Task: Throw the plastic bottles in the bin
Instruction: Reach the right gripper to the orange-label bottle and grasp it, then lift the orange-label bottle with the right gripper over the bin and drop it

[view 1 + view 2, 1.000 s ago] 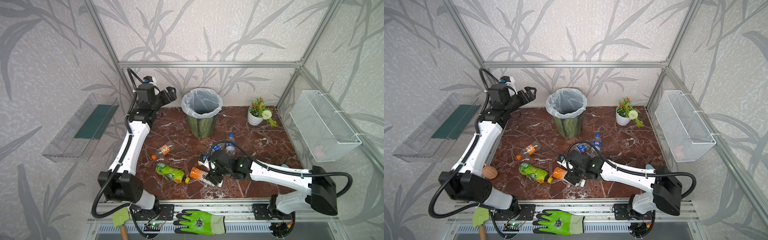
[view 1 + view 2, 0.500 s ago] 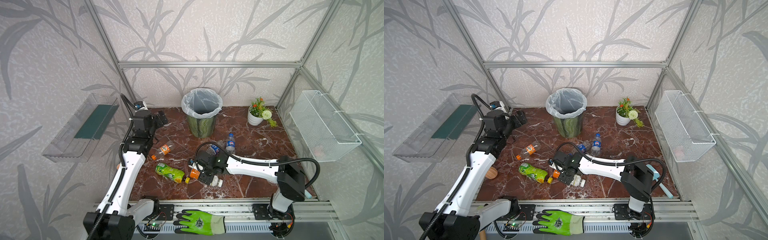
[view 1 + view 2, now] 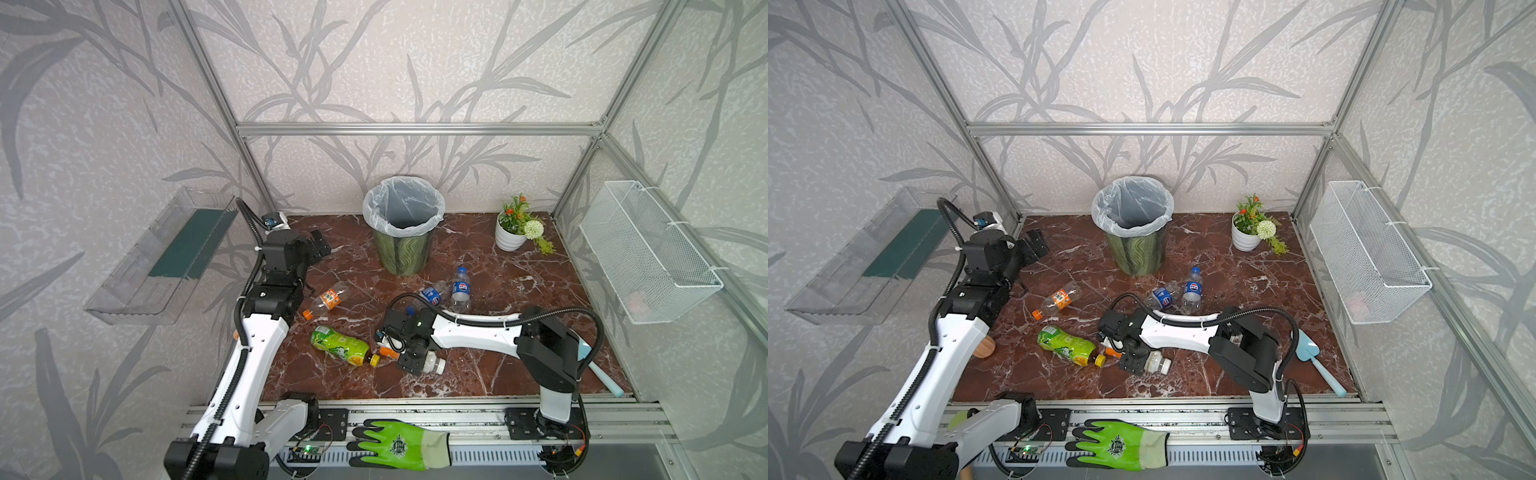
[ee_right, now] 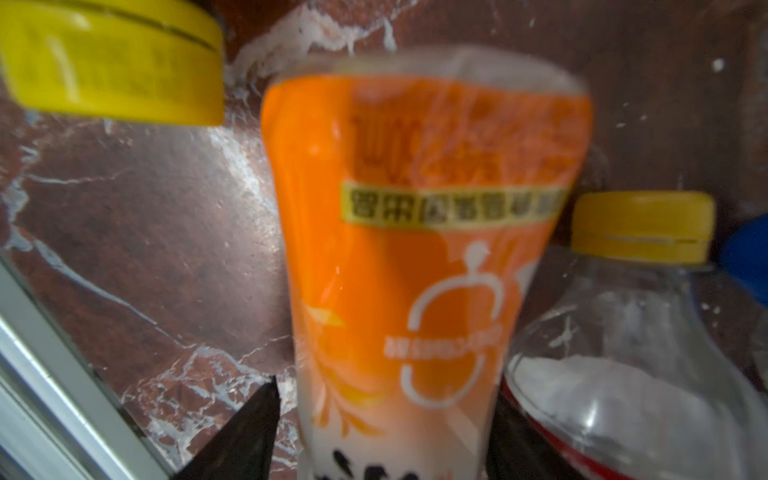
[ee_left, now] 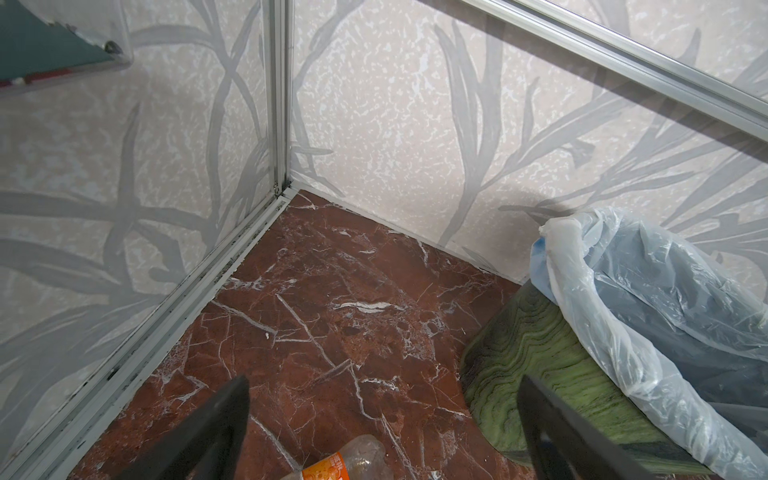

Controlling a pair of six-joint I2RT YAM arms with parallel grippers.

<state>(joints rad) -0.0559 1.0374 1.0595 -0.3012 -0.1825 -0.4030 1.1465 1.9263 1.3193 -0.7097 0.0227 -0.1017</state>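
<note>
My right gripper (image 3: 410, 360) (image 4: 384, 390) is low on the floor, open, its fingers either side of the lying orange-and-white bottle (image 4: 415, 249) (image 3: 1154, 362); a thin gap shows at one finger. Next to it lie a green-wrapped bottle (image 3: 340, 345) and a clear yellow-capped one (image 4: 623, 332). Two blue-labelled bottles (image 3: 460, 286) (image 3: 432, 293) sit behind the arm. My left gripper (image 3: 318, 247) (image 5: 384, 380) hangs open and empty at the back left, above a clear orange-labelled bottle (image 3: 330, 296) (image 5: 345, 461). The green-striped bin (image 3: 402, 237) (image 5: 540, 353) stands at the back middle.
A white flowerpot (image 3: 513, 235) stands at the back right, near a wire basket (image 3: 648, 257) on the right wall. A clear shelf (image 3: 166, 257) hangs on the left wall. A blue scoop (image 3: 1312, 357) lies front right, a green glove (image 3: 399, 444) on the front rail.
My left arm has come down and drawn away from the bin toward the front. The right arm has folded in, and its jaws have narrowed around the orange-and-white bottle.
</note>
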